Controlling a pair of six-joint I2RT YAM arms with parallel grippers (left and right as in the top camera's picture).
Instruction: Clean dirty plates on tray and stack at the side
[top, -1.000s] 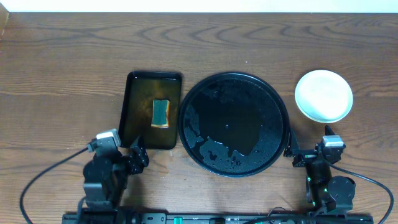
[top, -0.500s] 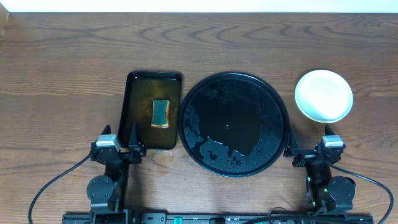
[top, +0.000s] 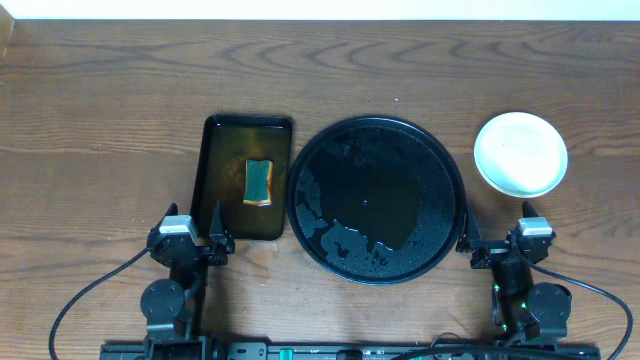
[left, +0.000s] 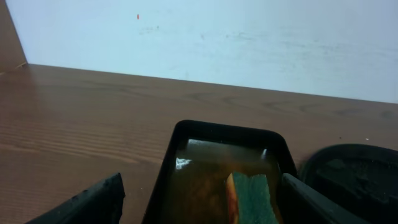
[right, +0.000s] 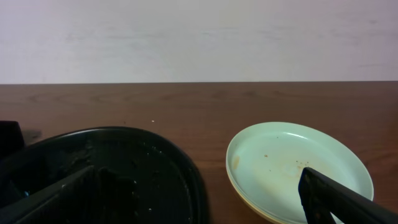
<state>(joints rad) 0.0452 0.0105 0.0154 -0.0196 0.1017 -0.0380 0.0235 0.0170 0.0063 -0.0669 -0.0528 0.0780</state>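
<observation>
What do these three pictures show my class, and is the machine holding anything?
Two robot arms work at a wooden table. One picture looks straight down; the other two come from cameras on each wrist, with that arm's own dark fingers at the bottom corners. In the middle lies a wet round black tray, to its left a rectangular tray of brownish water with a sponge, to its right stacked plates. The left gripper and the right gripper are open and hold nothing.
</observation>
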